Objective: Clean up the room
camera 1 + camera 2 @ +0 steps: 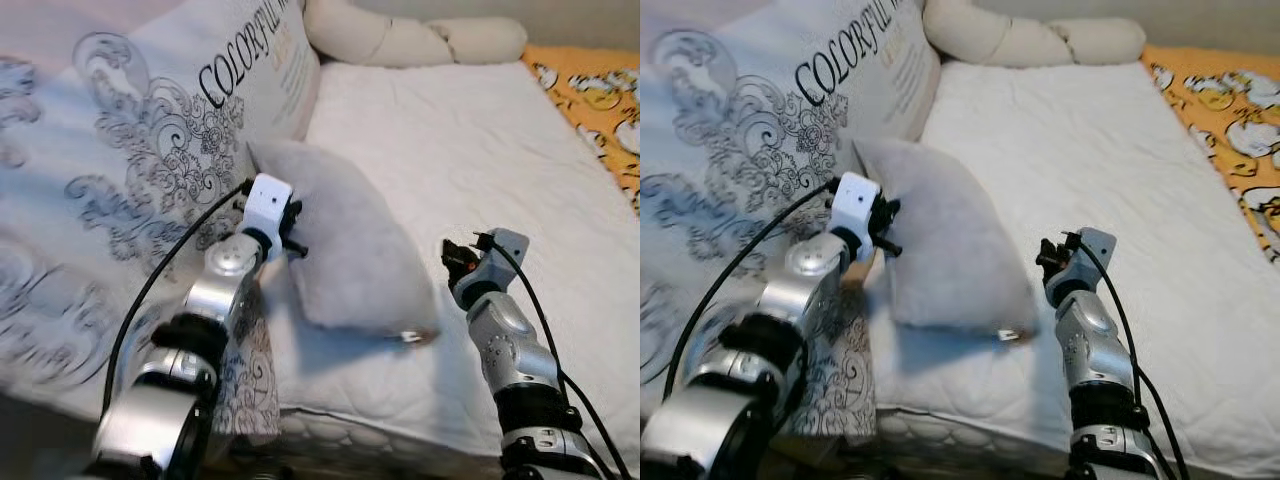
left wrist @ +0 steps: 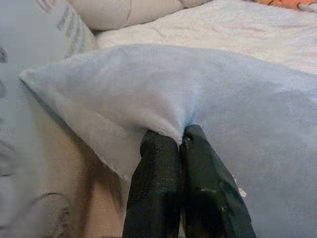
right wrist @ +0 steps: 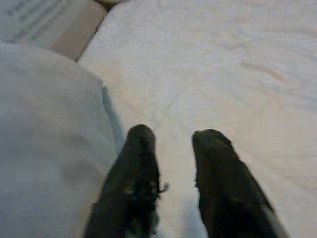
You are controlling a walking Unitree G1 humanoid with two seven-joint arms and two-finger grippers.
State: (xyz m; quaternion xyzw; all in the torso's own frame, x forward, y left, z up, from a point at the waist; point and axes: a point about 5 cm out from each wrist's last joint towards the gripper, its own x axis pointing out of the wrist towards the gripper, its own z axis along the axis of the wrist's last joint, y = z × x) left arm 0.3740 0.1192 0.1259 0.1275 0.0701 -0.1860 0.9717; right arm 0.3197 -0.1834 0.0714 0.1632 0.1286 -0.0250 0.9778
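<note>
A soft, pale grey rectangular cushion (image 1: 345,240) is held up above the white quilted bed (image 1: 480,150) by the left tool, close to the bed's near edge and just inside its left side, where it hangs beside a large white pillow printed with grey scrollwork and dark lettering (image 1: 150,130). The left tool (image 2: 183,136) is clenched on the cushion's left edge, its two black fingers (image 2: 156,173) pressed together with a fold of the grey fabric pinched between their tips (the left wrist view shows the cloth puckering right at the grip). The silver left arm (image 1: 215,290) reaches up from the bed's near left corner to that edge, a black cable looping beside it. The right tool (image 3: 171,136) is released, its two black fingers (image 3: 136,168) spread apart above the bare white quilt, just beside the cushion's right side and not touching it. The silver right arm (image 1: 510,340) rises from the near edge of the bed, to the right of the cushion's lower corner, where a small tag (image 1: 412,337) sticks out. Along the far edge of the bed lies a long cream bolster-like plush (image 1: 400,35), and an orange patterned cover with white figures (image 1: 595,100) spreads over the bed's far right corner and right side.
</note>
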